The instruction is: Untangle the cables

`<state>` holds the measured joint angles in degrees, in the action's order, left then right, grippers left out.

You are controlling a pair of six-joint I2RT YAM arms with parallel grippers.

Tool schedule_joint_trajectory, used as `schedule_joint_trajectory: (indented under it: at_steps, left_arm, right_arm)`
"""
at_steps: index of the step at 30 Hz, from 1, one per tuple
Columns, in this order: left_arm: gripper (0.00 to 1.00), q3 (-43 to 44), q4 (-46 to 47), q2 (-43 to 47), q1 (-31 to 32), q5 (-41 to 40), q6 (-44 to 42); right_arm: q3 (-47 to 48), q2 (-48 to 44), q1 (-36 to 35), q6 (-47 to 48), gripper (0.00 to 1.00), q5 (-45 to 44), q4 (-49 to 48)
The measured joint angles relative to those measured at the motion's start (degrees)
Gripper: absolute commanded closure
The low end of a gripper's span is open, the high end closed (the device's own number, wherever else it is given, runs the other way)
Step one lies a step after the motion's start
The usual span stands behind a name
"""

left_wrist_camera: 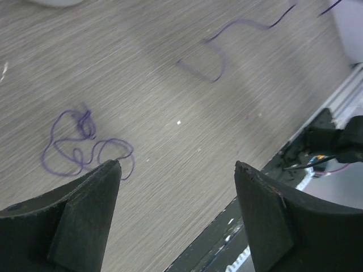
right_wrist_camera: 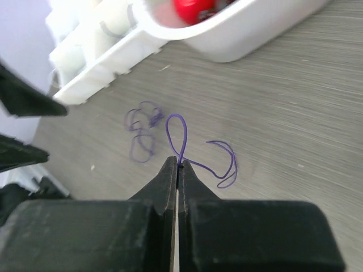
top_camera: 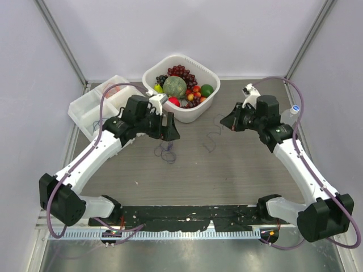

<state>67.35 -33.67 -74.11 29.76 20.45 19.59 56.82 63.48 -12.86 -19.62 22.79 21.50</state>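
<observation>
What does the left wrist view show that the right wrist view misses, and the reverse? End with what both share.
Only left wrist: the black strip along the near edge. Only right wrist: the right end effector shut on a purple cable, the basket with red fruit, and the tray. Both: the tangle; probably the held cable, seen farther off in the left wrist view; and the open left end effector, likely the dark shapes at the right wrist view's left edge.
</observation>
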Motion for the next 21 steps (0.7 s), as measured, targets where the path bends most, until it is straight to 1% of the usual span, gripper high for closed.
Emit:
schedule_joint_trajectory:
  at_steps: [4, 7, 8, 13, 15, 17, 18, 21]
  left_arm:
    - [0.13, 3.93, 3.5, -4.2, 0.0, 5.29, 1.07]
    - [0.16, 7.23, 6.4, -8.44, 0.0, 9.86, 1.81]
    - [0.17, 7.87, 7.5, -9.6, 0.0, 11.32, 2.29]
    - [0.32, 8.48, 10.82, -13.53, 0.0, 16.74, 4.17]
    - [0.41, 8.48, 11.37, -14.38, 0.0, 18.36, 4.79]
    - [0.52, 8.48, 11.93, -14.95, 0.0, 19.8, 5.55]
    - [0.59, 8.48, 12.11, -15.1, 0.0, 20.26, 5.79]
    - [0.85, 8.48, 12.44, -15.15, 0.0, 21.0, 5.95]
  right_arm:
    - [1.88, 4.59, -3.8, -1.18, 0.99, 6.6, -3.28]
    - [2.12, 7.5, -6.21, -3.19, 0.99, 10.51, -6.4]
    - [2.12, 8.41, -6.93, -4.0, 0.99, 11.8, -7.52]
    - [2.34, 12.0, -9.35, -7.63, 0.99, 15.65, -12.07]
    - [2.75, 12.63, -10.23, -8.46, 0.99, 16.2, -13.14]
    - [2.89, 12.7, -10.78, -9.09, 0.99, 16.55, -14.03]
    - [3.02, 12.7, -11.04, -9.31, 0.99, 16.72, -14.36]
    - [3.19, 12.7, -11.8, -9.55, 0.99, 17.03, -15.15]
